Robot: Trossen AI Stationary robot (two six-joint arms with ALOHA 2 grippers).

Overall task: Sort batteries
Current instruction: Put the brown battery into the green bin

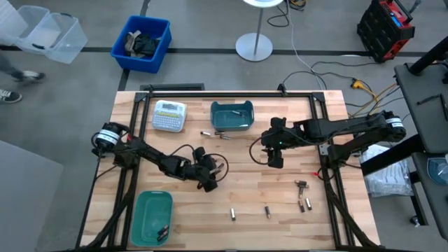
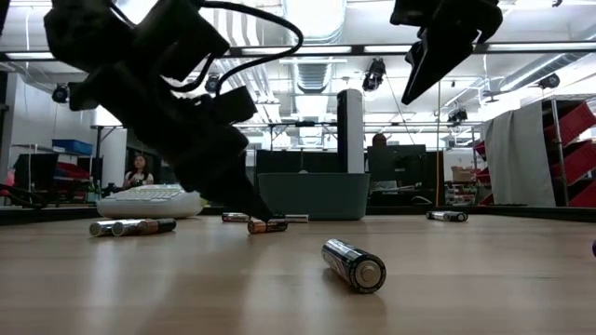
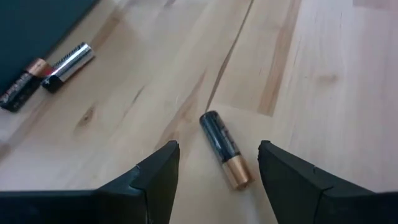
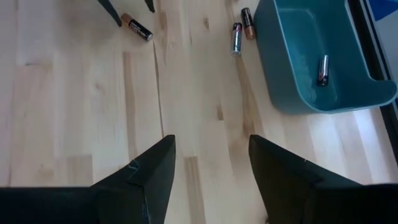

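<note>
A dark battery with a copper end (image 3: 225, 149) lies on the wooden table near its middle. My left gripper (image 3: 217, 148) is open, with one finger on each side of that battery and neither touching it; the right wrist view shows the same battery (image 4: 137, 27). Two more batteries (image 3: 46, 74) lie beside the far teal bin (image 1: 231, 115), which holds one battery (image 4: 323, 70). Others lie toward the near right (image 1: 267, 211) (image 1: 305, 204). My right gripper (image 1: 274, 159) hangs open above the table right of centre, with nothing between its fingers.
A second teal bin (image 1: 152, 217) at the near left corner holds a few batteries (image 1: 162, 232). A white label-maker (image 1: 169, 115) sits at the far left beside the far bin. One battery (image 2: 354, 264) lies close to the low camera. A black frame borders the table.
</note>
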